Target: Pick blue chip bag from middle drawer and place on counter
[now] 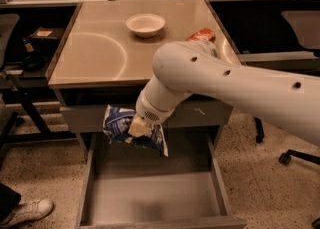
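1. The blue chip bag [118, 124] is hanging in the air above the drawer floor and is not touching it. Its crinkled lower corner is drooping toward 5 o'clock.
2. The gripper [139, 127] is pinching the bag. Its tan fingers are pressed together on the bag's upper middle, and it is coming in from the bag's 2 o'clock side.
3. The middle drawer [150, 195] is standing pulled open at 6 o'clock of the bag, showing its flat grey bottom and low side walls.
4. A closed grey drawer front [210, 115] is running behind the bag, just under the tabletop edge.
5. The white robot arm [235, 83] is stretching from the gripper toward the 3 o'clock edge of the view, crossing the near right corner of the tabletop.
6. The counter [95, 53] is lying at 12 o'clock of the bag, beige and glossy, with a pale curved arc mark on its left half.
7. A white bowl [145, 24] is sitting near the counter's far edge. An orange soda can [201, 35] is lying at the bowl's 4 o'clock, partly hidden behind the arm.
8. A white shoe [27, 210] is resting on the speckled floor at 8 o'clock of the drawer.
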Tool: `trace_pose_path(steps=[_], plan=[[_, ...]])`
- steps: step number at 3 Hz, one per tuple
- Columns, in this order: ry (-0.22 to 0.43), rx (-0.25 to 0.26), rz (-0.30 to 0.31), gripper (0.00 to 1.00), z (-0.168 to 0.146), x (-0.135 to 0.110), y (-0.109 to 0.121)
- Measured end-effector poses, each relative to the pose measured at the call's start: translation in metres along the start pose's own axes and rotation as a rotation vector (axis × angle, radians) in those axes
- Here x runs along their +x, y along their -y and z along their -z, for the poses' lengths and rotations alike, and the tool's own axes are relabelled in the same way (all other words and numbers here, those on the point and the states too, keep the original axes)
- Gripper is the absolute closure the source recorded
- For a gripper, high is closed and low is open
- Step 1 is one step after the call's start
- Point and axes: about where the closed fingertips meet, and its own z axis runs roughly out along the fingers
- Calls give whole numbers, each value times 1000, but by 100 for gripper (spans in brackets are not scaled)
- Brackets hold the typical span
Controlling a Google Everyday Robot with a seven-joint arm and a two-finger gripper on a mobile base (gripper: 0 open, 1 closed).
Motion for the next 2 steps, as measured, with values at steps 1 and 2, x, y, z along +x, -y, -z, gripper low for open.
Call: trace_pose_path(steps=[1,2], plan=[[0,2,2,100,5,-3,1],[16,3,-2,100,10,-9,5]])
